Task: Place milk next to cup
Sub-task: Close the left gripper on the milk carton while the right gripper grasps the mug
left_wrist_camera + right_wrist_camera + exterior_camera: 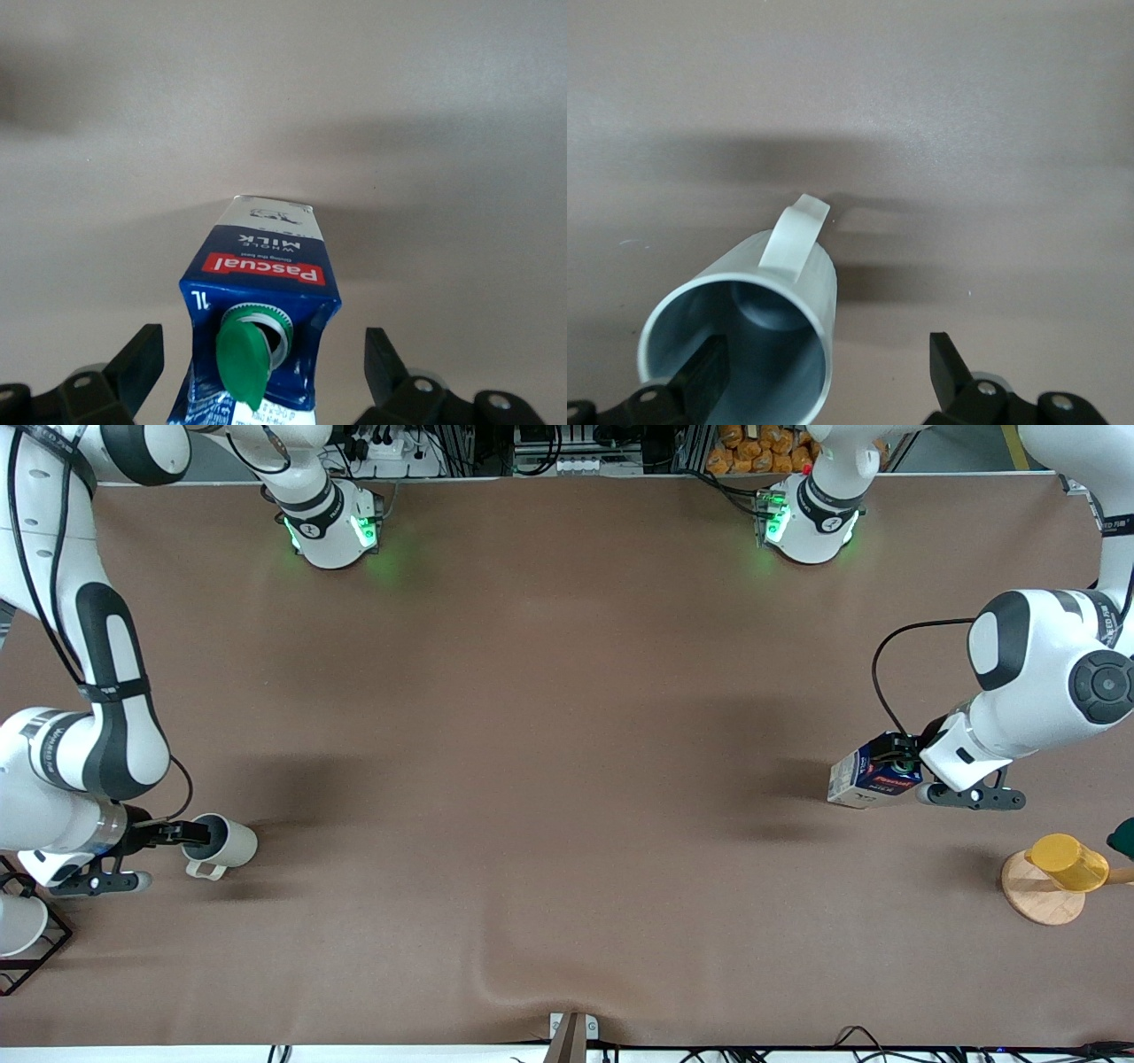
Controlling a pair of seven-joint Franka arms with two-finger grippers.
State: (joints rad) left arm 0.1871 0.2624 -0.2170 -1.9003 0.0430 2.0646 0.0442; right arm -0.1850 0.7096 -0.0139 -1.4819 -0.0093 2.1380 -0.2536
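the milk carton stands at the left arm's end of the brown surface, leaning slightly in the front view, its green cap and gable top turned up toward the left wrist camera. the left gripper is at the carton's top; in the left wrist view the jaws are spread, one finger on each side of the gable with a visible gap on both sides, so nothing is pinched yet. the carton's long axis runs from the jaws down toward the surface. the beige mug is at the right arm's end, well apart from the carton, with its loop handle showing. the right gripper is at the mug's mouth; one finger sits inside the rim and the other outside the wall, spread, not seen to clamp. the left arm is plainly the nearer to the carton. judgement: the coming move turns on closing across the gable, then carrying the carton the length of the surface toward the mug.
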